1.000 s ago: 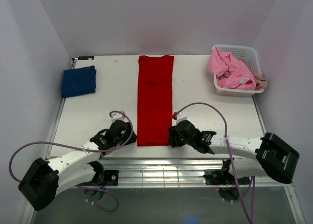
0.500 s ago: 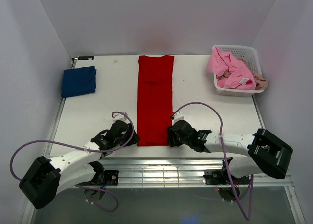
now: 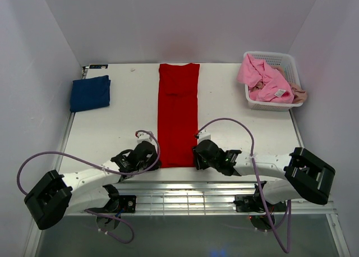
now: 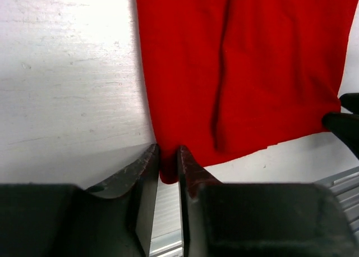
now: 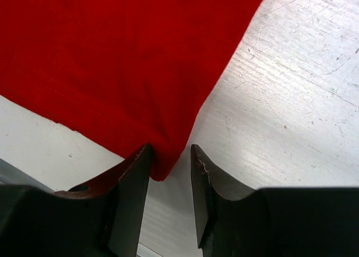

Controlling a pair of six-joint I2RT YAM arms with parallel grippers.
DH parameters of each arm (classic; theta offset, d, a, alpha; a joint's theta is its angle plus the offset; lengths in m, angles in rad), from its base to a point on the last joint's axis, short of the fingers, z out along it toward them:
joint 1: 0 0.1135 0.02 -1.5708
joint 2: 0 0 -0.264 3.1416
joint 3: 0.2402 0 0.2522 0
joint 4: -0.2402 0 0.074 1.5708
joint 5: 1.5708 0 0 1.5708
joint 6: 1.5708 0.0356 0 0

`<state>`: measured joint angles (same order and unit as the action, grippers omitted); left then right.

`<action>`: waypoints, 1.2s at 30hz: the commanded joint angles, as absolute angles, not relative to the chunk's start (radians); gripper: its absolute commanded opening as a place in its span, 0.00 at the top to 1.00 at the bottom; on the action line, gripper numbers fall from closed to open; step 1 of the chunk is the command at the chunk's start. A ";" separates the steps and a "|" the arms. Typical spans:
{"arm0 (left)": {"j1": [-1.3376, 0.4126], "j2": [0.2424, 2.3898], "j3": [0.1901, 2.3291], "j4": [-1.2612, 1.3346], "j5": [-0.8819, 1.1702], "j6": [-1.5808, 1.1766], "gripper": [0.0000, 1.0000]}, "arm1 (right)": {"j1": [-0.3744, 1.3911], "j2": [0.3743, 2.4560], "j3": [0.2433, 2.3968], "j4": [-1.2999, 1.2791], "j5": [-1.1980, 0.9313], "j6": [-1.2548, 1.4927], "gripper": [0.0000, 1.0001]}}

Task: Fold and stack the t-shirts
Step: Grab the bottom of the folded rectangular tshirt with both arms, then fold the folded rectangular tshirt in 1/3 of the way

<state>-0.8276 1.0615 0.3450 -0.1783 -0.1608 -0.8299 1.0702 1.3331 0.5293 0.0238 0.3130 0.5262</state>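
While closing on the near-left hem corner of the red t-shirt (image 3: pixel 178 114) with the left gripper (image 4: pixel 168 173), straddles the near-right corner with the right gripper (image 5: pixel 171 167), jaws apart. Has long axis near-to-far down mid table (image 3: pixel 235 108), hem at near edge, open tabletop left and right.

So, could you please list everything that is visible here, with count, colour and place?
red t-shirt: 1, bright red, folded into a long strip down the middle of the table
navy t-shirt: 1, dark blue, folded, far left corner
pink t-shirt: at least 1, pink, heaped in the basket
beige t-shirt: 1, beige, peeking over the basket's right side
basket: 1, white lattice, far right corner
table: 1, white
cables: 2, purple, one looping from each arm
left tool: 1, black, closing on the red t-shirt's near left corner
right tool: 1, black, open around its near right corner
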 commanded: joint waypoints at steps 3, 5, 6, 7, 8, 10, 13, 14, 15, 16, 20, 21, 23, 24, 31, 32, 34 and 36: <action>-0.859 1.051 0.330 -0.328 -0.199 -0.867 0.75 | 1.083 1.356 0.577 0.023 0.344 0.548 0.65; -0.865 1.046 0.331 -0.340 -0.207 -0.879 0.86 | 1.086 1.368 0.581 0.025 0.341 0.548 0.71; -0.868 1.045 0.331 -0.344 -0.209 -0.882 0.91 | 1.088 1.373 0.583 0.025 0.338 0.548 0.74; -0.873 1.048 0.331 -0.342 -0.210 -0.884 0.95 | 1.088 1.381 0.583 0.026 0.337 0.546 0.78; -0.874 1.054 0.333 -0.342 -0.212 -0.881 1.00 | 1.089 1.382 0.584 0.026 0.337 0.548 0.84; -0.884 1.071 0.336 -0.341 -0.213 -0.881 1.00 | 1.097 1.385 0.584 0.025 0.337 0.552 0.92; -0.911 1.078 0.337 -0.330 -0.215 -0.881 1.00 | 1.111 1.388 0.587 0.009 0.339 0.563 0.92; -0.922 1.075 0.336 -0.327 -0.216 -0.885 1.00 | 1.117 1.388 0.589 0.002 0.339 0.566 0.92; -0.934 1.072 0.334 -0.322 -0.221 -0.894 1.00 | 1.132 1.387 0.589 -0.032 0.342 0.572 0.92; -0.958 1.066 0.333 -0.319 -0.224 -0.900 1.00 | 1.143 1.384 0.594 -0.044 0.345 0.587 0.92; -1.028 1.029 0.334 -0.324 -0.233 -0.940 1.00 | 1.213 1.364 0.598 -0.110 0.383 0.646 0.92; -1.043 1.022 0.344 -0.337 -0.238 -0.951 1.00 | 1.244 1.359 0.600 -0.135 0.396 0.659 0.92; -1.094 1.017 0.360 -0.370 -0.271 -0.997 1.00 | 1.273 1.351 0.607 -0.162 0.408 0.696 0.92; -1.110 1.020 0.386 -0.414 -0.288 -1.012 1.00 | 1.301 1.350 0.612 -0.202 0.422 0.709 0.92; -1.175 0.957 0.517 -0.595 -0.445 -1.094 1.00 | 1.374 1.319 0.724 -0.400 0.546 0.775 0.92; -1.175 0.944 0.526 -0.597 -0.486 -1.092 1.00 | 1.374 1.315 0.742 -0.408 0.573 0.772 0.92; -1.175 0.920 0.552 -0.592 -0.526 -1.089 1.00 | 1.373 1.307 0.759 -0.417 0.606 0.758 0.92; -1.175 0.922 0.572 -0.555 -0.564 -1.059 1.00 | 1.367 1.312 0.787 -0.417 0.637 0.733 0.92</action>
<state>-1.1709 0.9436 0.5186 -0.5529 -0.4500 -1.0626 1.3693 1.3296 0.7238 -0.3687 0.5301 0.7300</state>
